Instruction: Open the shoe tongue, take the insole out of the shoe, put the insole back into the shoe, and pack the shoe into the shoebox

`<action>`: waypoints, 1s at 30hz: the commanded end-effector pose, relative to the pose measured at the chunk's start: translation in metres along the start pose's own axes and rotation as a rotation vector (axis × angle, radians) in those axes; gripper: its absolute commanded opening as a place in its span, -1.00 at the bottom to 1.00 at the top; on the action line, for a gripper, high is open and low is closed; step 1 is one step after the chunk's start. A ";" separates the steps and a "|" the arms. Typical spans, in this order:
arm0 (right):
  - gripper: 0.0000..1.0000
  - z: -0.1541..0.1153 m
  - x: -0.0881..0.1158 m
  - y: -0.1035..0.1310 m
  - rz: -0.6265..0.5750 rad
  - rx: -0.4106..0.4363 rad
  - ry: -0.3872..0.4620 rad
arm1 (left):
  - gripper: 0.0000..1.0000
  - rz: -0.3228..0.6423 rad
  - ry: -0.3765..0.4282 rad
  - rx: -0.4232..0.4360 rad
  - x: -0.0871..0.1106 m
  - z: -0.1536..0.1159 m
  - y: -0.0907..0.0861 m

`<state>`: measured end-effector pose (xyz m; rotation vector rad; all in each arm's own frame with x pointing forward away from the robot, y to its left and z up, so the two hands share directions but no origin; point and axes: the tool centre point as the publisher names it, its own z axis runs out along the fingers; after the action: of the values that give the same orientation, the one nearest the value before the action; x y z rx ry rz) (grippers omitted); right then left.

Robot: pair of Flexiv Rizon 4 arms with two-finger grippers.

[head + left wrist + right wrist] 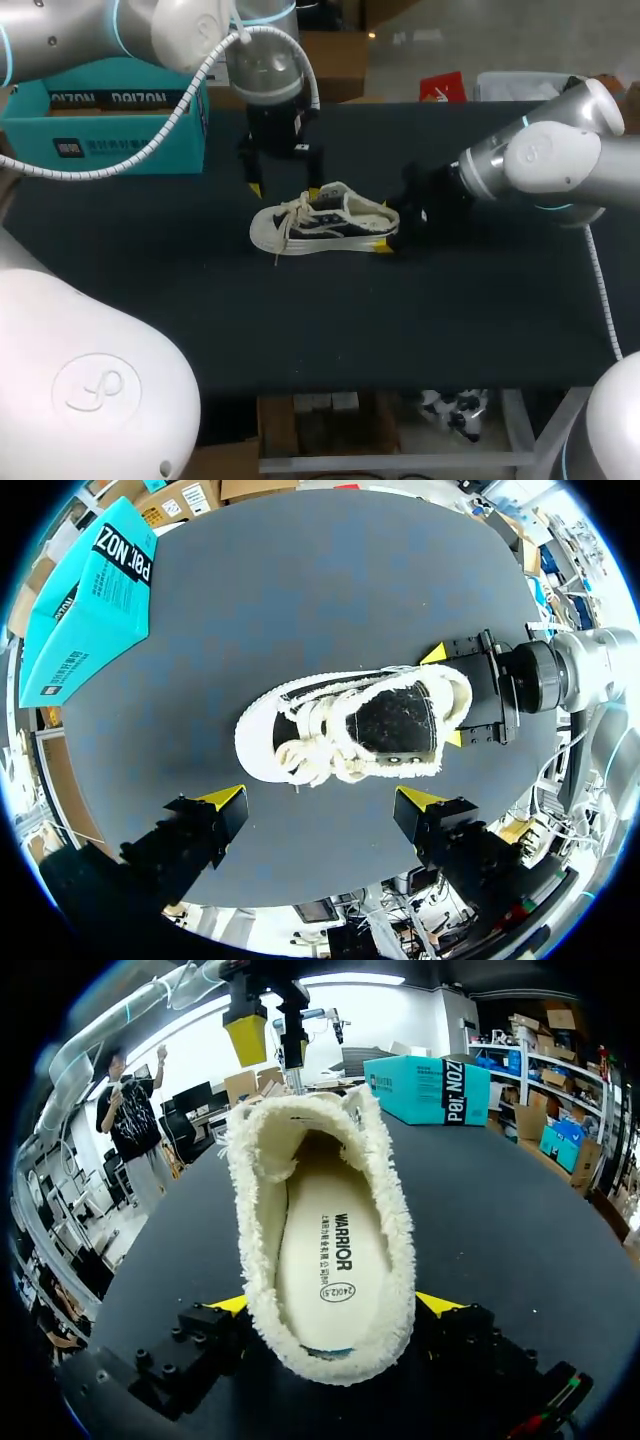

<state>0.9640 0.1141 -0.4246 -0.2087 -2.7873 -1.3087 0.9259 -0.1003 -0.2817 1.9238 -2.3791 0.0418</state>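
Noted shoe (325, 222) upright on counter (200, 300), insole (325, 1260) inside; right end effector (445, 696) open around heel; left end effector (322, 798) spread wide, empty, over shoe.

A wide rectangular table (300, 330) with a matt black top spreads from nine o'clock to three o'clock.

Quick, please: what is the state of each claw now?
Left claw: open, above the shoe, holding nothing.
Right claw: open, around the shoe's heel.
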 end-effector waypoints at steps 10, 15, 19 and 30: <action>-1.00 0.008 -0.003 -0.007 -0.003 -0.017 0.018 | 1.00 -0.033 -0.022 -0.029 0.026 -0.004 -0.015; -1.00 0.010 -0.002 -0.008 -0.005 -0.012 0.006 | 1.00 -0.049 -0.073 -0.040 0.047 -0.004 -0.020; -1.00 0.010 -0.002 -0.008 -0.005 -0.012 0.006 | 1.00 -0.067 -0.110 -0.057 0.062 0.005 -0.030; -1.00 0.010 -0.002 -0.008 -0.005 -0.012 0.006 | 0.94 -0.106 -0.165 -0.116 0.067 0.031 -0.044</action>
<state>0.9646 0.1150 -0.4289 -0.1995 -2.7802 -1.3221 0.9459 -0.1712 -0.3041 2.0700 -2.3175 -0.1579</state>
